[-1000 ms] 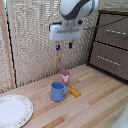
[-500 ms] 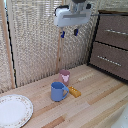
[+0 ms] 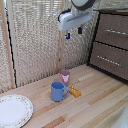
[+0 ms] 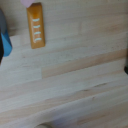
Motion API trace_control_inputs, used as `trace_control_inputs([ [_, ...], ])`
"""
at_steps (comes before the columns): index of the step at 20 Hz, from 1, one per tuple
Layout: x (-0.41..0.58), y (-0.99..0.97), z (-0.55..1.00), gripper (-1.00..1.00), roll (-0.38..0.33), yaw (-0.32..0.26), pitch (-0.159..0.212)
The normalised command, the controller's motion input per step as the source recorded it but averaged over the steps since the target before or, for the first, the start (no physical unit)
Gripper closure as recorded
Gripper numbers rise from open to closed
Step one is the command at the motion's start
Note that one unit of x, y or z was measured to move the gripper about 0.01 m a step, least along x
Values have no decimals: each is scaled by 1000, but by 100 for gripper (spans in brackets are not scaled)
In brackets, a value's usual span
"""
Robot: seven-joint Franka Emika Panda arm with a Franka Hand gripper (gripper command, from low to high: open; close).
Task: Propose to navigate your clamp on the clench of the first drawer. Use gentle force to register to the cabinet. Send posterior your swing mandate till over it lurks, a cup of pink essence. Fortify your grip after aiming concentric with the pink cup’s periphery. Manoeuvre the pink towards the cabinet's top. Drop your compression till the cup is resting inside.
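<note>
My clamp (image 3: 73, 33) hangs high above the table (image 3: 95, 102), both blue-tipped fingers pointing down with a wide gap between them, nothing held. Pink cup (image 3: 64, 76) stands upright on the table well below it, touching or just behind the blue mug (image 3: 58, 91), at the mug's 1 o'clock. An orange block (image 3: 74, 91) lies at the mug's 3 o'clock. Cabinet (image 3: 113, 45) at the exterior view's right, first drawer (image 3: 114, 31) closed, clench (image 3: 116, 32) untouched. White plate (image 3: 13, 110) at the table's 8 o'clock.
</note>
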Motion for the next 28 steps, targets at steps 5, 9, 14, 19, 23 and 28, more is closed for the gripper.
trace_control_inputs([
  [5,-43,-107,-146,-100,-375,117,0],
  [9,0,-57,-133,-100,-375,84,0],
  [14,1,-34,-115,-100,-375,70,0],
  [19,13,-24,-81,-100,-375,57,7],
  [23,24,-7,139,-100,-361,43,26],
  [28,0,-105,430,-100,-267,39,15],
])
